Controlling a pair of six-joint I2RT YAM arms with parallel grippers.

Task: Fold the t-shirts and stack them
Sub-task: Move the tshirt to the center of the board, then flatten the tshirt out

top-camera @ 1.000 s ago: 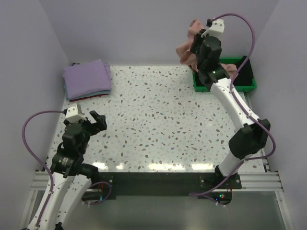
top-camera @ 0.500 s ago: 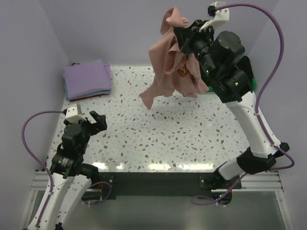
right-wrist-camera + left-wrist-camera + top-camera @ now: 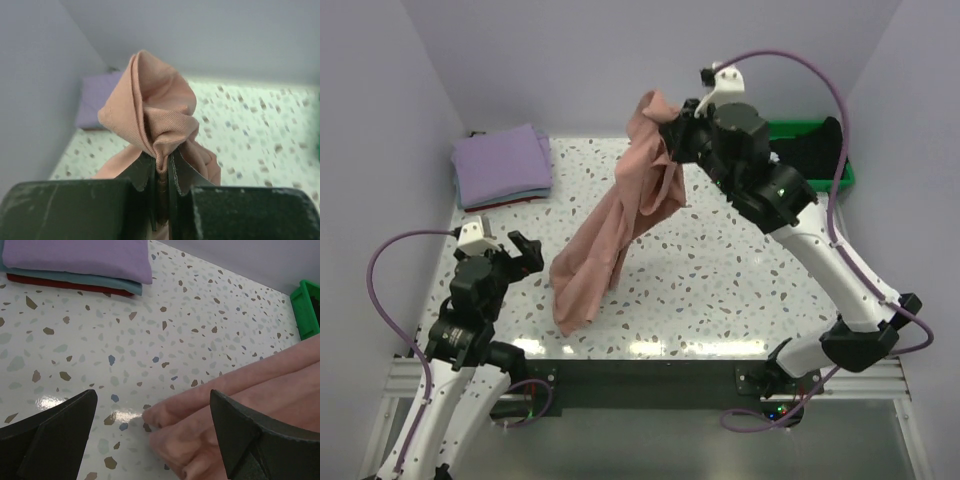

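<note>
My right gripper (image 3: 669, 128) is shut on a bunched fold of the salmon-pink t-shirt (image 3: 610, 225) and holds it high over the table's middle. The shirt hangs down to the left, and its lower end (image 3: 572, 300) rests on the table. In the right wrist view the cloth (image 3: 157, 107) is pinched between the jaws of that gripper (image 3: 162, 160). The left gripper (image 3: 507, 250) stands open at the near left; in its wrist view the pink cloth (image 3: 250, 410) lies by the right finger of the gripper (image 3: 152, 391). The lavender t-shirt (image 3: 503, 162) lies folded at the back left.
The lavender shirt (image 3: 80, 257) tops a folded stack with teal and red layers beneath. A green tray (image 3: 792, 128) at the back right holds a black t-shirt (image 3: 813, 150). Walls close in the back and both sides.
The right arm has swung the pink shirt from above the green tray leftward over the table; its hem now rests by the left gripper. The left arm has not moved.
</note>
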